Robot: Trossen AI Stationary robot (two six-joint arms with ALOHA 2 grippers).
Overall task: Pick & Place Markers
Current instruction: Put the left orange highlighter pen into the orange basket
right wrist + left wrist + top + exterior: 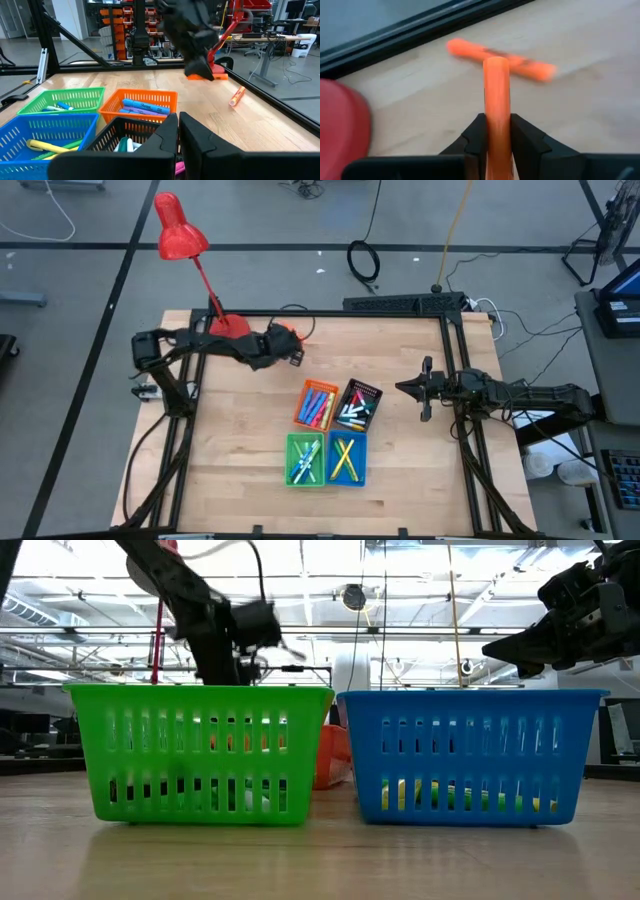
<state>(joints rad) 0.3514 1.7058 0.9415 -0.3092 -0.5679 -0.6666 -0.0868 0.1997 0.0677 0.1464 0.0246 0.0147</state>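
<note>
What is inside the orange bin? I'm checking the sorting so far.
In the orange bin, blue and purple markers lie on top, seen from the right wrist; the high view adds pink ones. The walls and the top markers hide whatever lies beneath.

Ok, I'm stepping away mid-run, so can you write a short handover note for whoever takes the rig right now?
Left tool: shut on an orange marker, near the red lamp base at the table's far edge.
Right tool: shut, holding nothing, waiting beside the black bin.
Done: markers already lie in the orange bin, black bin, green bin and blue bin.
Left: place the held orange marker in a bin, probably the orange one; then fetch the second orange marker lying loose on the table near the lamp.
</note>
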